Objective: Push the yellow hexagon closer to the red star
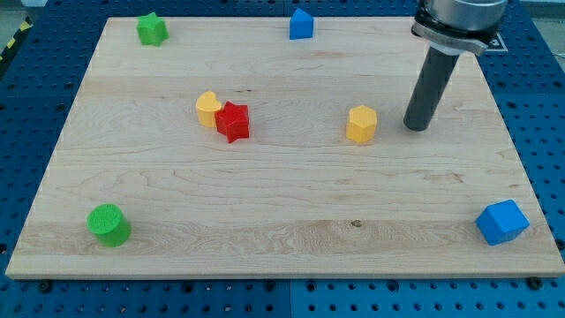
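The yellow hexagon [361, 124] stands right of the board's centre. The red star [233, 121] lies to its left, well apart from it, touching a yellow heart [208, 109] on the star's left side. My tip [417, 126] rests on the board just to the right of the yellow hexagon, with a small gap between them. The dark rod rises from the tip toward the view's top right.
A green star [152, 29] sits at the top left, a blue house-shaped block [301, 24] at the top middle. A green cylinder [109, 223] is at the bottom left, a blue cube [502, 221] at the bottom right. The wooden board [282, 221] lies on a blue perforated table.
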Tool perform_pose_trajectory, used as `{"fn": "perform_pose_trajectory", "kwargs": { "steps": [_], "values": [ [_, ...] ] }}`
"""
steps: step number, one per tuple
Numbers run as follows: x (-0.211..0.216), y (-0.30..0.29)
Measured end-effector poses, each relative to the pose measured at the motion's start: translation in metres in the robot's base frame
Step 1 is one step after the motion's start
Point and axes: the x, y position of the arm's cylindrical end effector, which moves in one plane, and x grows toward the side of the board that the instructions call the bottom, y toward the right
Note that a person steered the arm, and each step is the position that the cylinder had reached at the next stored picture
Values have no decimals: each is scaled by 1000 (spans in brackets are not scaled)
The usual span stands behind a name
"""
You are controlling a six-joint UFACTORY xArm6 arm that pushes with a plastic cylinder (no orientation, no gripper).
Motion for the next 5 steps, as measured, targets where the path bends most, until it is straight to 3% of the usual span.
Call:
{"fn": "perform_pose_trajectory", "kwargs": {
  "steps": [4,5],
  "values": [
    [1,-140],
    [-1,-149]
  ]
}}
